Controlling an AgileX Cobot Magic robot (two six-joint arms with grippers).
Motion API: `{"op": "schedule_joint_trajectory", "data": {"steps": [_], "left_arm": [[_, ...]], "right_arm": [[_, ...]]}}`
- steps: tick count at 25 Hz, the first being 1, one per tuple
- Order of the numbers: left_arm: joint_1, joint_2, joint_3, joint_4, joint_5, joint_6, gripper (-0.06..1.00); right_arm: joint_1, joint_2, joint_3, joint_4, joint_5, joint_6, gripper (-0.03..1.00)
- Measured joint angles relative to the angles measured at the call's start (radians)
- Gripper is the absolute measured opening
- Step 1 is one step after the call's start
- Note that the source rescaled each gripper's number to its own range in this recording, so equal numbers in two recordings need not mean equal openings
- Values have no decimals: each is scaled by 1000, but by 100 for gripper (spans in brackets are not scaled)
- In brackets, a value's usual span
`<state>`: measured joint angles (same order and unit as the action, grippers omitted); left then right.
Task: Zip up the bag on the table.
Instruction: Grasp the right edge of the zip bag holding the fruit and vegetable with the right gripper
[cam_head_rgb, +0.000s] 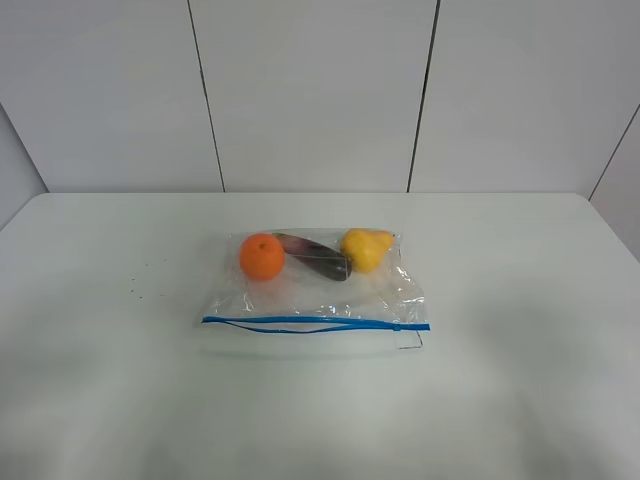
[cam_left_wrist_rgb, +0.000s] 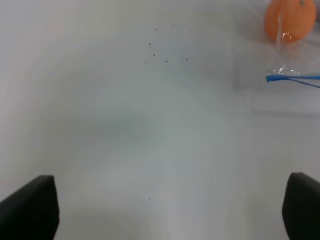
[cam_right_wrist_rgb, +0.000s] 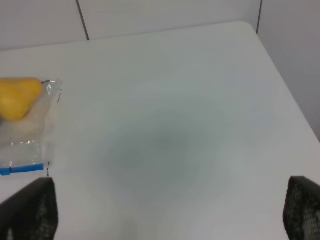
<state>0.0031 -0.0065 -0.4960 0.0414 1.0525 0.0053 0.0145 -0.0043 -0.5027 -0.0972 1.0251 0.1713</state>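
Clear plastic bag (cam_head_rgb: 315, 290) lay on the bench (cam_head_rgb: 110, 400), its blue zipper strip (cam_head_rgb: 315, 323) partly gaping — zipping apparently not yet begun — with left gripper (cam_left_wrist_rgb: 165, 212) and right gripper (cam_right_wrist_rgb: 165, 212) spread, empty.

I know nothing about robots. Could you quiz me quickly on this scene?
1. Inside the clear plastic zip bag with the blue zipper strip, what lies between the round orange fruit and the yellow pear-shaped fruit? A: dark purple aubergine; B: green apple; C: red pepper.
2. True or false: the bag sits at the far right corner of the flat white table.
3. Fill in: the left tool and right tool are both ____.
Key: 1 A; 2 false; 3 open.
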Motion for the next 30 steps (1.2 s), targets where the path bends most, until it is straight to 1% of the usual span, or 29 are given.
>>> {"op": "schedule_joint_trajectory", "data": {"steps": [8, 12, 17, 20, 22, 25, 27, 30], "left_arm": [[0, 0, 0, 0, 0, -5, 100], [0, 0, 0, 0, 0, 0, 100], [0, 0, 0, 0, 0, 0, 100], [0, 0, 0, 0, 0, 0, 100], [0, 0, 0, 0, 0, -5, 100], [0, 0, 0, 0, 0, -5, 100], [0, 0, 0, 0, 0, 0, 100], [0, 0, 0, 0, 0, 0, 100]], "right_arm": [[0, 12, -3, 41, 3, -1, 100], [0, 114, -48, 70, 56, -24, 100], [0, 326, -96, 197, 47, -63, 100], [0, 486, -107, 281, 18, -139, 100], [0, 583, -124, 341, -17, -191, 100], [0, 735, -153, 406, -71, -271, 100], [0, 846, -164, 456, -94, -338, 100], [-6, 1014, -167, 585, -119, -483, 100]]}}
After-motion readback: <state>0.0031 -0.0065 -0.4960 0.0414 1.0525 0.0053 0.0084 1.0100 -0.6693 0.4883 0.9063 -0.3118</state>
